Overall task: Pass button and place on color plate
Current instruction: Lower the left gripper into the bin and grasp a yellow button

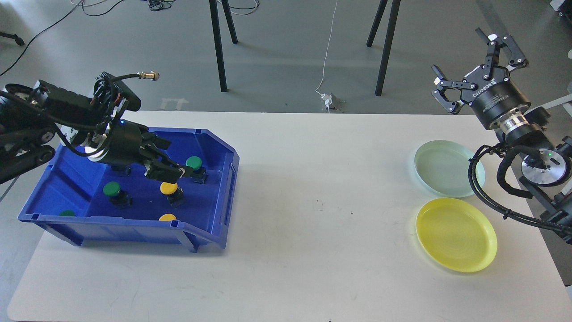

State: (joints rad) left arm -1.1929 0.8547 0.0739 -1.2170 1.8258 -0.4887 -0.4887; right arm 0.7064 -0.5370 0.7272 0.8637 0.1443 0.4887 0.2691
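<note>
- The left gripper reaches from the left edge down into the blue plastic bin, its black fingers pointing right and slightly down.
- Its fingertips sit right above the yellow-capped push button in the bin's middle; whether they grip it I cannot tell.
- Two green-capped push buttons stand in the bin beside it, and another yellow cap shows at the front wall.
- The right gripper is raised beyond the white table, fingers spread wide and holding nothing.
- The pale green round plate and the yellow round plate lie near each other at the table's right side, both bare.
</note>
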